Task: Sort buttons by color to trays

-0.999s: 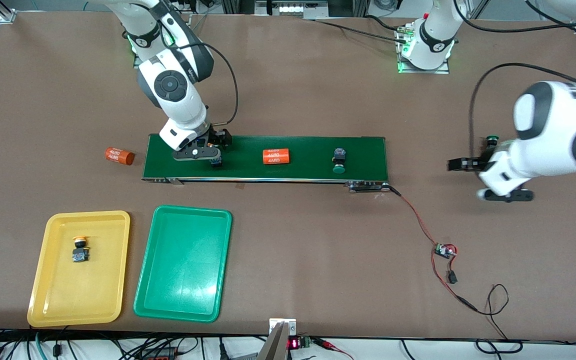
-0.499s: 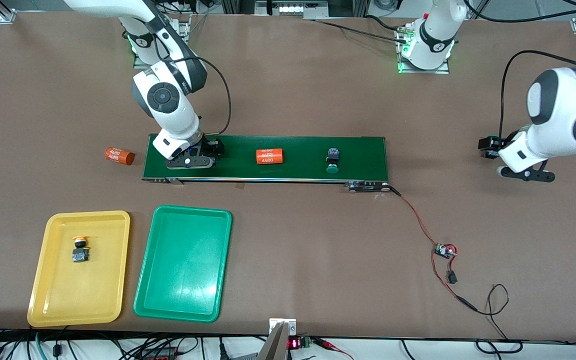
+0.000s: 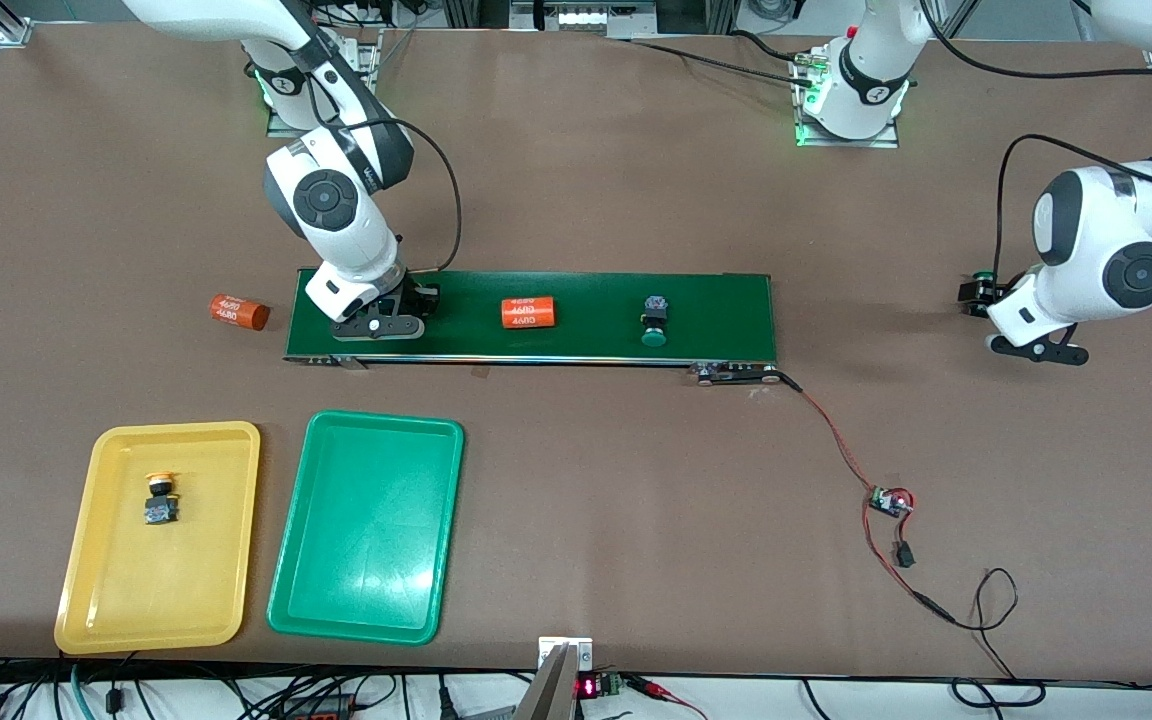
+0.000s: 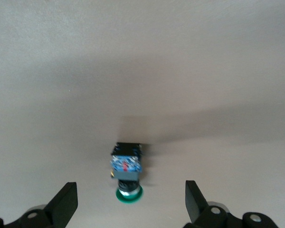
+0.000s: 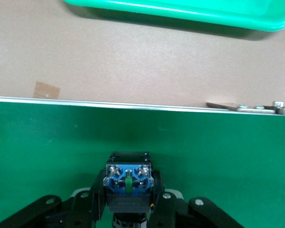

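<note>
I see a yellow-capped push-button switch (image 3: 162, 497) lying in the shallow yellow plastic tray (image 3: 96, 590); beside it, the shallow green plastic tray (image 3: 366, 600). One green-capped push-button switch (image 3: 653, 322) lies on the belt, another (image 4: 127, 171) on the counter.

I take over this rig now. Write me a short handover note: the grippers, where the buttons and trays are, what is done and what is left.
Right gripper: down on the conveyor belt at the right arm's end, jaws shut on a button; cap colour hidden.
Left gripper: jaws open, over a green-capped button on the table at the left arm's end.
Another green-capped button lies on the belt.
Done: one yellow-capped button in the yellow tray.
Left: green tray holds nothing; three buttons unsorted.
</note>
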{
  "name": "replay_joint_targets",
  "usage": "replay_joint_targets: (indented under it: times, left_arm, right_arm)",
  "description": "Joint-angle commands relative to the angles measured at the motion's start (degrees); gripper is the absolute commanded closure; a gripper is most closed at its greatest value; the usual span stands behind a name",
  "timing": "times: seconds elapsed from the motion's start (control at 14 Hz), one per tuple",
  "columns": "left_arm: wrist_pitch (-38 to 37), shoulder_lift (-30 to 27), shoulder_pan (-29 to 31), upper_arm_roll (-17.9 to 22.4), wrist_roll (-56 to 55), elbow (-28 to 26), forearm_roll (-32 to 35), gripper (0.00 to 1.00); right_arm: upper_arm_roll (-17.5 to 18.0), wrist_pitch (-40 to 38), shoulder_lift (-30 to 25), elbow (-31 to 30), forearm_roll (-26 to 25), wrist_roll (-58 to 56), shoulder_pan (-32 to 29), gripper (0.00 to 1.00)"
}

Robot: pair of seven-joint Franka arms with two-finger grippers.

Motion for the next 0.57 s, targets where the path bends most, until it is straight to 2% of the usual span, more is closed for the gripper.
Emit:
replay_joint_targets:
  times: [0.0,0.07,0.29,0.5]
  left_arm:
    - [4.24,4.35,2.47,0.36,4.56,0.44,0.73,0.0]
    - [4.34,4.97,3.35,0.36,5.53,0.44,0.47,0.0]
    - [4.6,6.82,5.03,0.27,7.12,0.44,-1.98,0.0]
    - [7.5,9.02,6.17,0.36,11.69,0.27,-6.81,0.0]
  right_arm:
    - [-1.31,0.54,-0.42,0.67,-0.88,0.57,-0.31,0.99]
    - [-2.53,0.02,-1.04,2.33,-0.71,-0.21,-0.4,1.0]
    - [-4.48,-10.14,-2.19,11.89,-0.36,-3.45,-3.03,1.0]
    - [-9.73,-13.52,0.52,21.83,0.08,-13.81,-6.02,1.0]
